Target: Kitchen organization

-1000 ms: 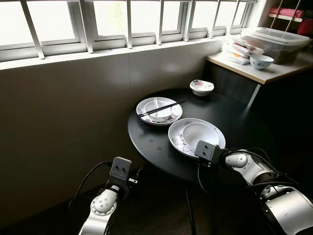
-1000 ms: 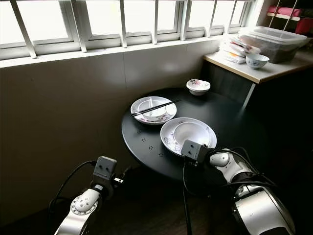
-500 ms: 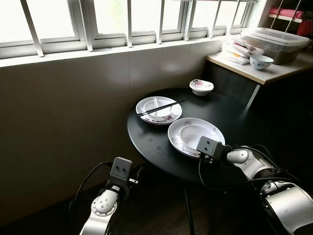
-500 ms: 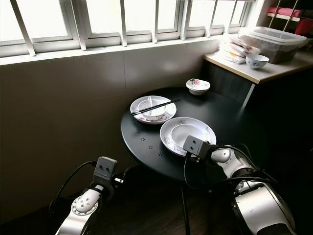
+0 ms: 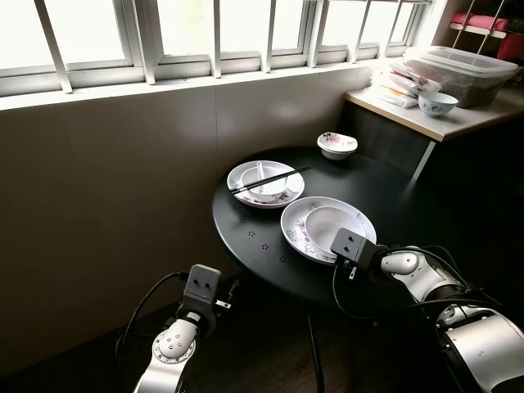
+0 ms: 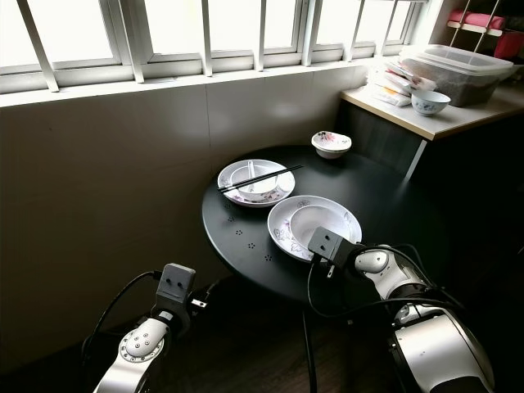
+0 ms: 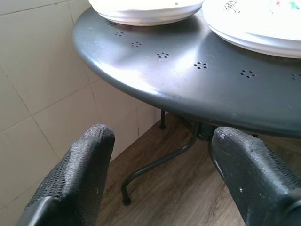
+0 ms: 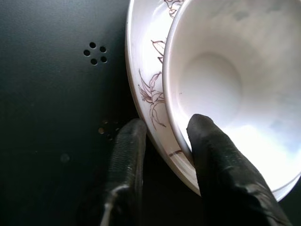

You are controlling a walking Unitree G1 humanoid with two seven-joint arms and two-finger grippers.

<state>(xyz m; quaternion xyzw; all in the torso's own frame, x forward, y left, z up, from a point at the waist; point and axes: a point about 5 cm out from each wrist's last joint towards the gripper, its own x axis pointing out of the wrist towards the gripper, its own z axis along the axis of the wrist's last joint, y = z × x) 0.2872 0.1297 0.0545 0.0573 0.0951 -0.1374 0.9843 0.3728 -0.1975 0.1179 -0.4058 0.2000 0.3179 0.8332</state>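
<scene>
A white bowl point(image 5: 332, 225) sits inside a large flowered plate point(image 5: 299, 237) on the near side of a round black table point(image 5: 393, 201). The right gripper point(image 8: 162, 129) straddles the near rims: one finger point(image 8: 211, 141) rests inside the bowl, the other point(image 8: 124, 155) lies on the outer side of the plate's edge. Whether it is actually pinching the rims or merely set around them cannot be told.

Just behind, towards the window, a second plate point(image 5: 246, 176) carries a small bowl point(image 5: 266, 184) with a white spoon in it and black chopsticks point(image 5: 274, 180) laid across the top. Further back on the table stands a small flowered bowl point(image 5: 337, 145).

To the right, a wooden counter point(image 5: 446, 123) holds a plastic box with a lid point(image 5: 458, 70), a stack of flat packets and another bowl point(image 5: 436, 102).

The left gripper point(image 7: 162, 155) is held beside the table, about level with its top, fingers spread wide with nothing between them; the table's curved metal leg point(image 7: 160, 162) and the wooden floor lie beyond it. A tiled wall under a row of windows point(image 5: 205, 37) runs behind.
</scene>
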